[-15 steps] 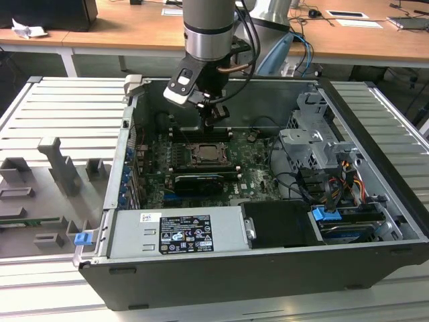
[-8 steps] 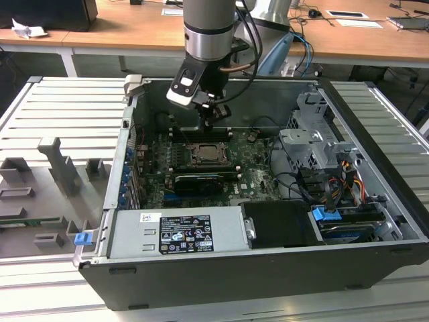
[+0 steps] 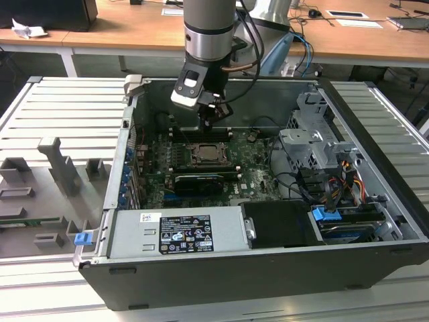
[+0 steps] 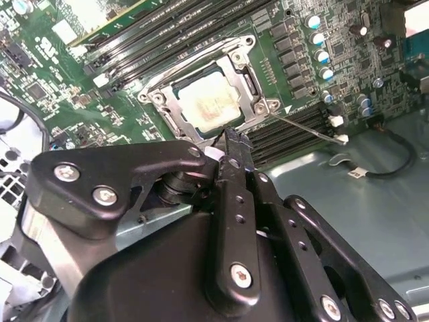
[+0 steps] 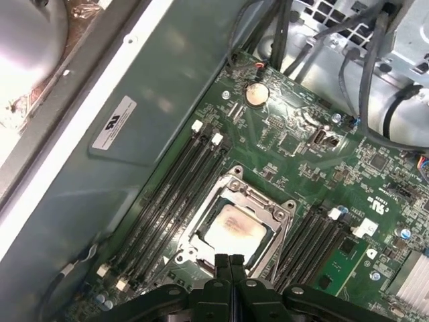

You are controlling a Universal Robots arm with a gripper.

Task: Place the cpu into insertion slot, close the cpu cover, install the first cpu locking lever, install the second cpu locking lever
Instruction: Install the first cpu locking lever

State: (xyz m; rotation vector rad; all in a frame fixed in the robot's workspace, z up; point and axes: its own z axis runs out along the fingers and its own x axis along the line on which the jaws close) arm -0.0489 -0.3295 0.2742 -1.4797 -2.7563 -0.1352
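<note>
The cpu (image 4: 209,100) (image 5: 234,229), a silver-grey square chip, lies flat in the insertion slot (image 4: 249,82) on the green motherboard. The silvery cpu cover (image 4: 173,111) (image 5: 231,191) lies down around it, and the chip shows through its cut-out. A thin metal locking lever (image 4: 308,127) sticks out from one corner of the socket. My gripper (image 3: 213,115) (image 4: 233,139) (image 5: 230,263) hangs just above the socket's edge, its two black fingers pressed together with nothing between them. In the exterior view the socket (image 3: 204,155) sits below and slightly in front of the gripper.
Long black memory slots (image 5: 175,191) flank the socket on both sides. A long black card (image 3: 196,181) lies in front of it, then the grey power supply (image 3: 177,231). A drive cage (image 3: 315,144) and cables (image 3: 335,188) fill the exterior view's right. The case walls (image 3: 127,154) enclose everything.
</note>
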